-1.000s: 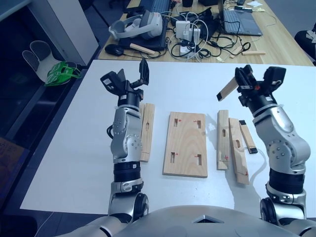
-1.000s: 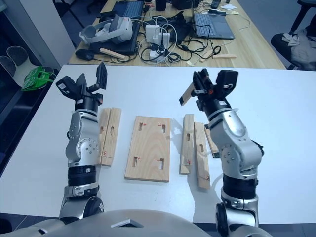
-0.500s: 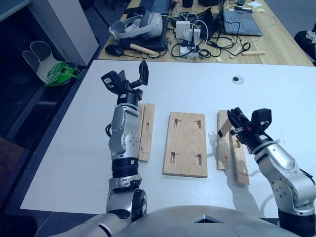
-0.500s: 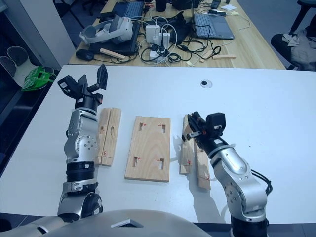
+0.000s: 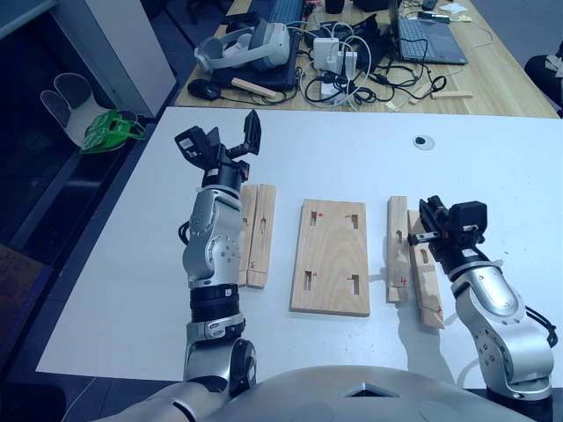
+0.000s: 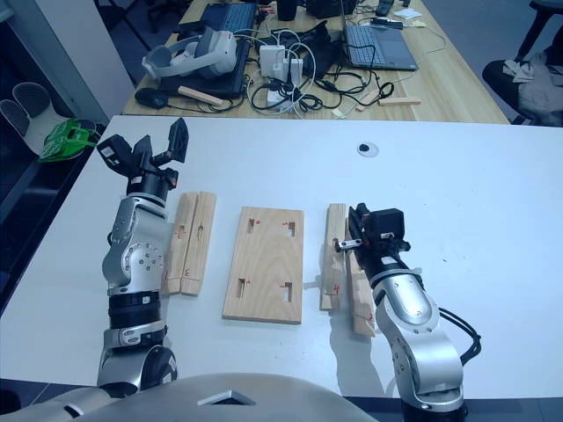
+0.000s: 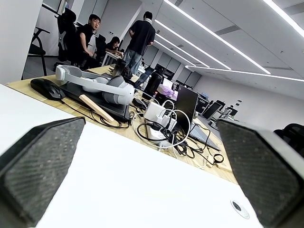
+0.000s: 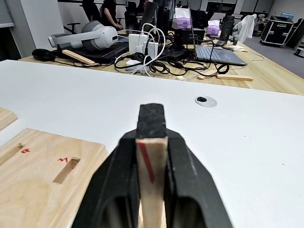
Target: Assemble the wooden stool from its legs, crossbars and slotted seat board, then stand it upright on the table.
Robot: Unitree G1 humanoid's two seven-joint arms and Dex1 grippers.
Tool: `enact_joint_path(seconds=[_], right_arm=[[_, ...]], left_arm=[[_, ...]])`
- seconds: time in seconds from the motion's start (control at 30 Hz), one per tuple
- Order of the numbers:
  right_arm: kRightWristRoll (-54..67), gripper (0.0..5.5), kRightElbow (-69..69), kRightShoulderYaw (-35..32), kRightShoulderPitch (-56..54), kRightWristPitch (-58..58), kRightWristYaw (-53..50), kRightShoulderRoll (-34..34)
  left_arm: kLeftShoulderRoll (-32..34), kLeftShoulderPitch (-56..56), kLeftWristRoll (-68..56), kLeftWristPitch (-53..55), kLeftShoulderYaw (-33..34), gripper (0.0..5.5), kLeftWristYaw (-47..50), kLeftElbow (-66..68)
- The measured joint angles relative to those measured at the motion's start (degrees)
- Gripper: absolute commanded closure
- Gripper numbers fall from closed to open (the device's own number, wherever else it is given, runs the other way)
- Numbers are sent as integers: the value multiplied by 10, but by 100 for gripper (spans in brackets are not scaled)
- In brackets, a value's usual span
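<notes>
Clamping a short pale wooden crossbar [image 8: 151, 164], the right jaws hover low over loose slotted wooden legs [image 5: 398, 251]; a careless descent could knock them askew. The left jaws gape, empty.

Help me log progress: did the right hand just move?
Yes. The right hand, shut on a wooden bar, dropped from beyond the seat board's far edge to beside it.

Pale seat board [image 5: 331, 257], four slots, flat, central. Two left legs [image 5: 255, 235], slotted, flat, touching side by side. Two right legs [image 5: 398, 249], flat, outer one skewed. Short crossbar [image 8: 151, 190] clamped in right gripper [image 8: 151, 156], over right legs.
</notes>
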Motion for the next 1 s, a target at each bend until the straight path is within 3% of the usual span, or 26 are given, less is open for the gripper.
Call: enact_joint_path(seconds=[0.5, 1.0], right_arm=[[28, 510, -37, -57, 51, -4, 70, -4], [17, 510, -33, -61, 60, -1, 71, -2]], left_arm=[[1, 4, 0, 0, 10, 40, 0, 0], [1, 4, 0, 0, 11, 40, 0, 1]])
